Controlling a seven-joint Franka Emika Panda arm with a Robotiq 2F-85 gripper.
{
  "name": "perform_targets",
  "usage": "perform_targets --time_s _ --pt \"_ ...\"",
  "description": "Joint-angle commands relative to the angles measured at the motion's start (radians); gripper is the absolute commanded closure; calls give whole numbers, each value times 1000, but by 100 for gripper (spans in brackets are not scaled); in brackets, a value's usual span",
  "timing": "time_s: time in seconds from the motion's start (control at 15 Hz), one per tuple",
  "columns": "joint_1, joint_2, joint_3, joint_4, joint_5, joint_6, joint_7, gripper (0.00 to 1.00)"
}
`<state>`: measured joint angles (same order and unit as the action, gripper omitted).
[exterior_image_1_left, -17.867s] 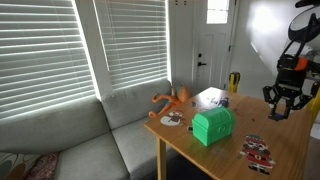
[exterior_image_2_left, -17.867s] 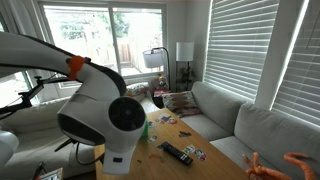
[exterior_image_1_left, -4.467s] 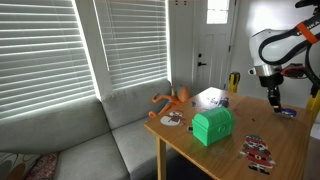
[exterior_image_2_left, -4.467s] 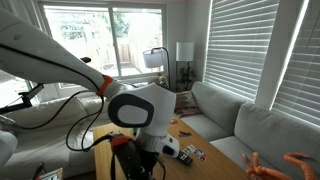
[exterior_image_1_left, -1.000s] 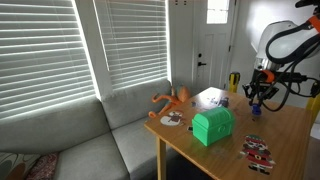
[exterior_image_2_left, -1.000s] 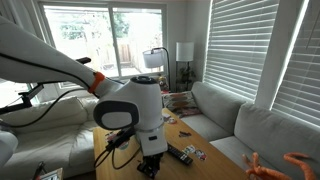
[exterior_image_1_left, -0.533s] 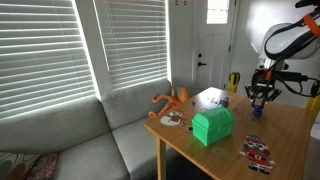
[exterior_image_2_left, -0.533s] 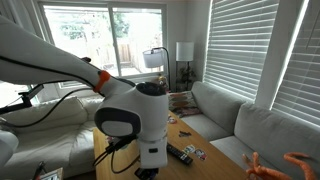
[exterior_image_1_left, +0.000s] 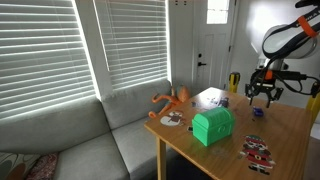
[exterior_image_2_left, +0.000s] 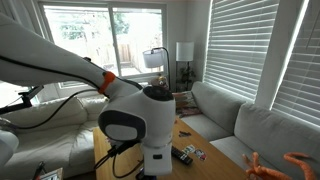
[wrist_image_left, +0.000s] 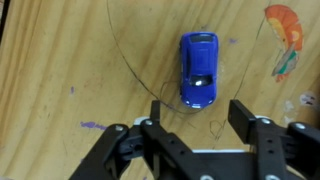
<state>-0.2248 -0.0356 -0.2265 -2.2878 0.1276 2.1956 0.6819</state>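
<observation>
In the wrist view, a small blue toy car (wrist_image_left: 199, 69) lies on the wooden table (wrist_image_left: 60, 60), just beyond my fingertips. My gripper (wrist_image_left: 200, 118) is open and empty, with its two black fingers either side of the car's near end and not touching it. In an exterior view my gripper (exterior_image_1_left: 262, 95) hangs over the far part of the table, just above a small dark-blue object (exterior_image_1_left: 254, 112) that looks like the car. In the exterior view from behind the robot, the arm's body (exterior_image_2_left: 150, 125) hides the gripper and the car.
A green box (exterior_image_1_left: 212, 125) and picture cards (exterior_image_1_left: 258, 150) stand on the table. A remote control (exterior_image_2_left: 185, 153) lies by the arm. An orange sticker (wrist_image_left: 285, 40) lies right of the car. A grey sofa (exterior_image_1_left: 70, 140) with an orange octopus toy on it adjoins the table.
Over the last few seconds the gripper has moved well sideways and settled lower with the car. Its fingers have opened, and the car lies in a new spot; the other things on the table have not moved.
</observation>
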Motion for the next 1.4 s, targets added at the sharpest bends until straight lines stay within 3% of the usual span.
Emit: perform_targets --time_s 0.0,0.13,0.2,0.33,0.6,1.0,1.07,1.13,1.33 --pt "-3 1 3 1 0 -2 0 22" --pt "-2 2 4 1 0 -2 0 11" --pt "1 5 3 10 62 -40 -55 3" --pt "-3 13 -8 31 169 -104 -138 0" --pt "-25 29 -37 89 333 -290 -284 0" --pt "-70 128 -78 225 376 -564 -368 0" --pt "-74 133 -77 233 431 -562 -410 0" --pt "-65 75 -70 169 361 -507 -348 0" --pt "-69 115 -72 206 400 -525 -384 0"
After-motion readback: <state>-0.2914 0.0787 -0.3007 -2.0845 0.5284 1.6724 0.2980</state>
